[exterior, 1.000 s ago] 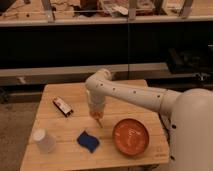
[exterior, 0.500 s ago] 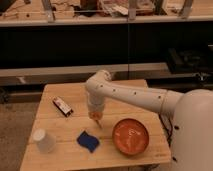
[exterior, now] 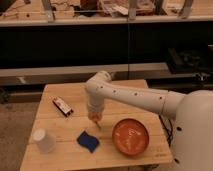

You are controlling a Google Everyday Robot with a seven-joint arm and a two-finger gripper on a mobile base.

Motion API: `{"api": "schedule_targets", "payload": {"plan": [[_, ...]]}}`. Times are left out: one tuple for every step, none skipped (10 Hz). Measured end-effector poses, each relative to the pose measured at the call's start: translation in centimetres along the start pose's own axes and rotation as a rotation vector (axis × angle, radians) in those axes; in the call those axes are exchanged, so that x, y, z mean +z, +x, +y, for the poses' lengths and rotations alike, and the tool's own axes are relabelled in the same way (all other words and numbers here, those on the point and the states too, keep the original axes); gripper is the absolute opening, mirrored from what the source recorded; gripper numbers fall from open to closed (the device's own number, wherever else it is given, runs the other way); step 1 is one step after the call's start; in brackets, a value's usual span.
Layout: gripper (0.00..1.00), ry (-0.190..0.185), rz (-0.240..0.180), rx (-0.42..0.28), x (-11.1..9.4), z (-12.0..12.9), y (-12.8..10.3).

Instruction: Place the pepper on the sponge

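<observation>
Here, the claw [exterior: 94,115] is seen closed on the pepper [exterior: 96,121], which is held just behind the sponge [exterior: 87,140] and apart from it, pale tip downward. A black-and-white packet [exterior: 63,106] is laid farther behind the sponge, to the left; its print cannot be read. A white cup [exterior: 44,140] is stood left of the sponge and an orange plate [exterior: 130,136] right of it, on a pale wooden table [exterior: 125,97]. Dark shelving [exterior: 65,21] is ranged behind.

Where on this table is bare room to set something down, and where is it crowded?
Bare wood: the far corner behind the packet, and the strip between the cup and the sponge. Crowded: centre front, where the gripper holds the pepper close to the sponge, with the plate beside.
</observation>
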Motion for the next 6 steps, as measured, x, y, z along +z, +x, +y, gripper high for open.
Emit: {"api": "schedule_targets", "payload": {"plan": [[0.0,0.001,-0.001,-0.002,0.02,-0.05,-0.11],[0.0,0.005,0.0,-0.006,-0.02,-0.18,-0.33],[0.0,0.007,0.0,-0.008,-0.06,-0.25,-0.44],[0.0,0.008,-0.001,-0.01,-0.05,-0.31,-0.58],[0.0,0.01,-0.001,-0.012,-0.08,-0.39,-0.7],[0.0,0.012,-0.001,-0.016,-0.12,-0.54,-0.9]]}}
